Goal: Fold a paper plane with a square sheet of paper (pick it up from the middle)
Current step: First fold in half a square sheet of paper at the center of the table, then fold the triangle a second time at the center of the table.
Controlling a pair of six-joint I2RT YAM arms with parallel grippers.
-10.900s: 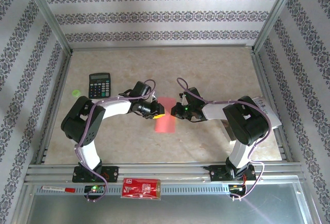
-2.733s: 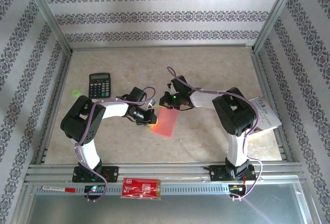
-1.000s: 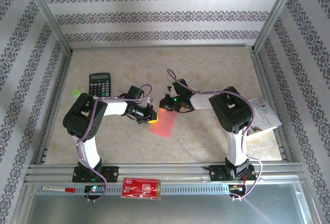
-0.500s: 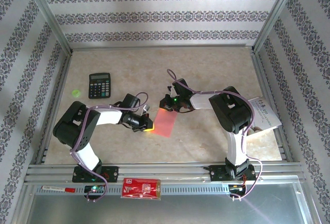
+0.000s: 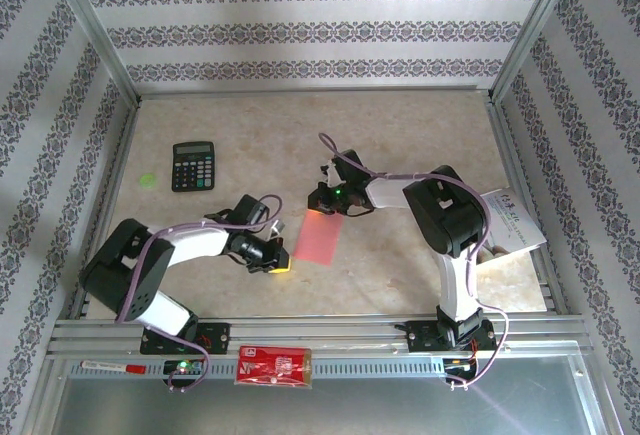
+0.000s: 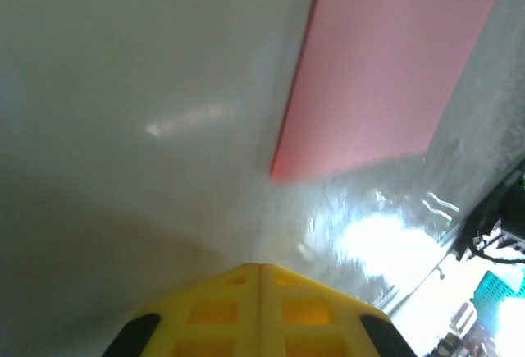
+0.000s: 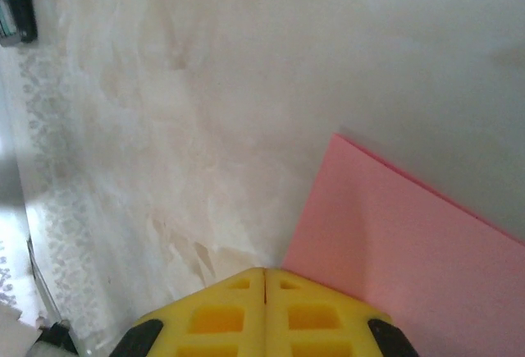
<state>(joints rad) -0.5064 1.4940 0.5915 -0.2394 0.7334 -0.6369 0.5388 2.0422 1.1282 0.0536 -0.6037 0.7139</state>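
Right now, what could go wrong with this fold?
1. The right fingers, shut, sit at a far corner of the folded pink sheet; a sideways drag could skew it.
2. The left fingers are shut and off the sheet, so its near end lies unpinned and may pivot.

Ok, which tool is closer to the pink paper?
The right tool: its shut tips sit at the paper's far corner. The left tool, also shut, stands clear of the near corner.

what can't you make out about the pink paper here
Top view: far end of the pink sheet hidden under the right jaws; folds too small to count.
Left wrist view: sheet cut off by the top edge.
Right wrist view: jaws cover part of its left edge; contact unclear.
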